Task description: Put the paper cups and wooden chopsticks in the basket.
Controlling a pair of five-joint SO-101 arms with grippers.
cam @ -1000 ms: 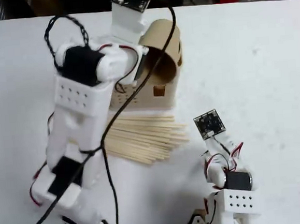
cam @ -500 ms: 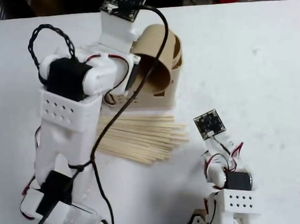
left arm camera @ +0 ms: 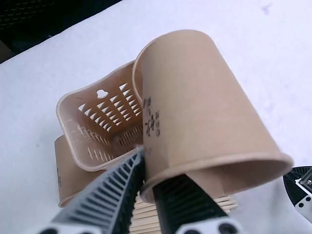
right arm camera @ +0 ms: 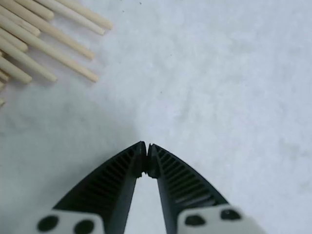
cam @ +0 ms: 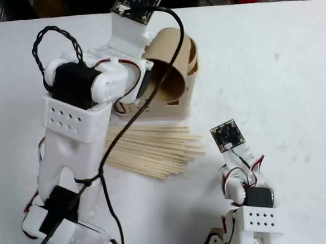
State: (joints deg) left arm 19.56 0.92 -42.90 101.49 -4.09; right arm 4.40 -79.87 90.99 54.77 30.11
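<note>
My left gripper (left arm camera: 146, 157) is shut on the rim of a brown paper cup (left arm camera: 204, 117), which hangs tilted on its side over the cream perforated basket (left arm camera: 92, 124). In the high view that cup (cam: 172, 56) sits above the basket (cam: 176, 104) at the table's back centre. A second brown cup (left arm camera: 66, 170) lies against the basket's outer wall. A pile of wooden chopsticks (cam: 151, 148) lies flat just in front of the basket. My right gripper (right arm camera: 146, 160) is shut and holds nothing, hovering low over the white table near the chopstick tips (right arm camera: 44, 44).
The left arm (cam: 76, 129) and its black cable (cam: 116, 142) stretch over the left side of the chopstick pile. The right arm (cam: 251, 205) stays at the front edge. White table (cam: 278, 79) lies open to the right.
The left arm's body has shifted to the left and the held cup has tipped a little over the basket. The right arm has kept still.
</note>
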